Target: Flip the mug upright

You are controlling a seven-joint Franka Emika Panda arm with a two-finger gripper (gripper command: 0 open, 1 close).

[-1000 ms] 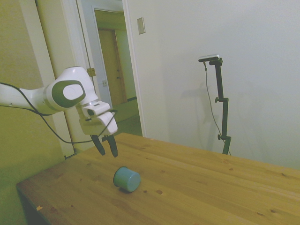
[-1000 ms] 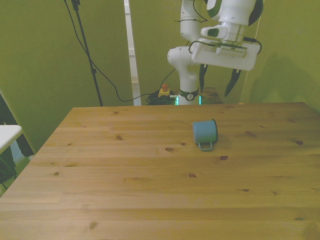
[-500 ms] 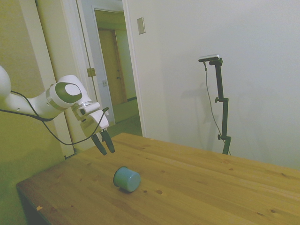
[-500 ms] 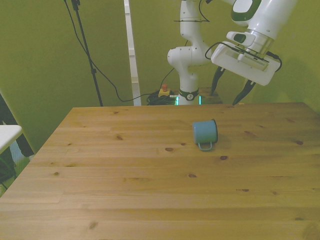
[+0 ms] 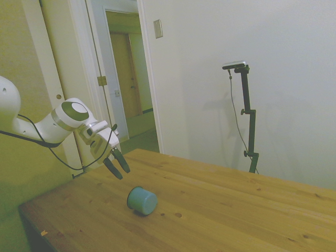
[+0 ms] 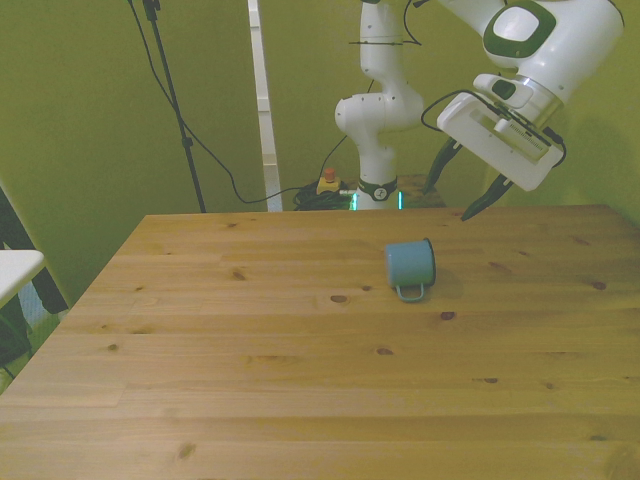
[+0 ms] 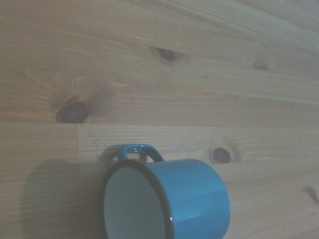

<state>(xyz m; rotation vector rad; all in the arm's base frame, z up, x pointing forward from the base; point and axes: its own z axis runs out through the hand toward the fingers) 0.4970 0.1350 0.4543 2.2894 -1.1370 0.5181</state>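
The teal mug (image 5: 142, 200) lies on its side on the wooden table (image 5: 220, 210). In the front view the mug (image 6: 410, 265) shows its flat base toward the front view's left and its handle toward the camera. The wrist view shows the mug (image 7: 192, 196) from its mouth, with a pale inside, a dark rim and the handle resting on the wood. My gripper (image 5: 116, 167) hangs in the air above the table, behind the mug and apart from it. In the front view the gripper (image 6: 451, 198) is tilted and its fingers are spread open with nothing between them.
The table's far edge runs just under the gripper in the front view. An open doorway (image 5: 128, 79) stands behind the table in the side view. A white surface (image 6: 15, 270) sits at the front view's left edge.
The gripper has swung toward the front view's right and tilted over, staying open. The mug has not moved.
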